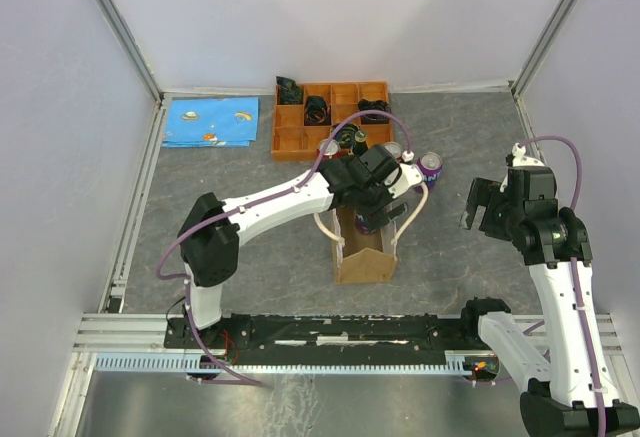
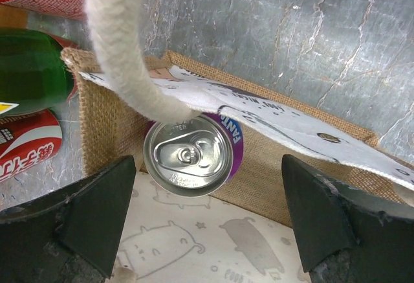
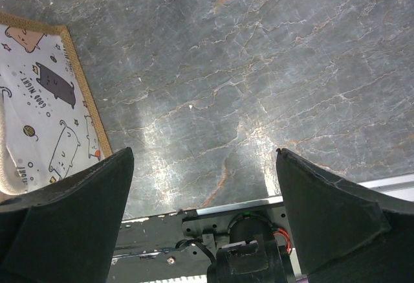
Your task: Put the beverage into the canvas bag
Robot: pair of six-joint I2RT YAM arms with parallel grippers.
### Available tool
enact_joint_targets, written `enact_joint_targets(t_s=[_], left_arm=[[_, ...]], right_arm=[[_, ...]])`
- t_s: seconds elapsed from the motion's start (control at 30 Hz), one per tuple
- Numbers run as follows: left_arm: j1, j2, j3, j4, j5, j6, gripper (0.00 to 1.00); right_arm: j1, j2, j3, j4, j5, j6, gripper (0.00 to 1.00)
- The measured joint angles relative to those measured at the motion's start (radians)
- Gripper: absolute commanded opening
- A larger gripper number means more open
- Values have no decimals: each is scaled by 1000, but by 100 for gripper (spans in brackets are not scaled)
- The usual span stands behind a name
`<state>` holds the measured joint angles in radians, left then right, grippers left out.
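At the far left of the tabletop point(image 1: 250, 172), a blue printed cloth point(image 1: 211, 122) lies flat in the back corner. Your left arm point(image 1: 280, 202) reaches from its base across to the right. The left claw point(image 2: 208, 158) hangs directly over the canvas bag point(image 1: 365, 257), which stands upright near the middle of the tabletop.

That claw is spread wide. In the left wrist view its two dark fingers point(image 2: 84, 218) stand on either side of the bag's opening. The purple can point(image 2: 189, 155) stands upright inside the bag, between the fingers and free of both. Its silver top and pull tab face up, and it sits close against the burlap wall at one end. A cream rope handle point(image 2: 119, 43) arcs down across that view and meets the bag's rim right beside the can's top.

Behind the bag, the orange compartment tray point(image 1: 290, 140) sits at the back edge with small dark items in several compartments. Between tray and bag you have a cluster of other drinks: a green bottle point(image 2: 29, 69), red cans point(image 2: 29, 150) and a second purple can point(image 1: 431, 167) at the right end.

Further right, your right arm point(image 1: 565, 287) stands apart from the bag. The right claw point(image 3: 204, 152) is spread as well, hanging over bare grey marbled tabletop and gripping nothing. The bag's cat-printed side shows at the left edge of the right wrist view.
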<state>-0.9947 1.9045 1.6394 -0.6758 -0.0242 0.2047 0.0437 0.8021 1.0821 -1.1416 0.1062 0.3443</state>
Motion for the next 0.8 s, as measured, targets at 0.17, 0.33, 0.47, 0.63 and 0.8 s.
enact_joint_targets(t_s=[0.17,0.33,0.47,0.63,0.8], left_arm=[[0,-29,11,-12,8,0,99],[0,-134,10,-36,32,0,99],[2,-227,6,-37,35,0,99],[93,-249,79,-63,66,-41,99],[351,-128,294,-98,95,-105,99]], right_arm=[[0,0,0,0,0,0,99],[0,9,0,0,0,0,99],[0,26,0,2,0,0,99],[0,42,0,5,-1,0,99],[0,44,0,9,-5,8,99]])
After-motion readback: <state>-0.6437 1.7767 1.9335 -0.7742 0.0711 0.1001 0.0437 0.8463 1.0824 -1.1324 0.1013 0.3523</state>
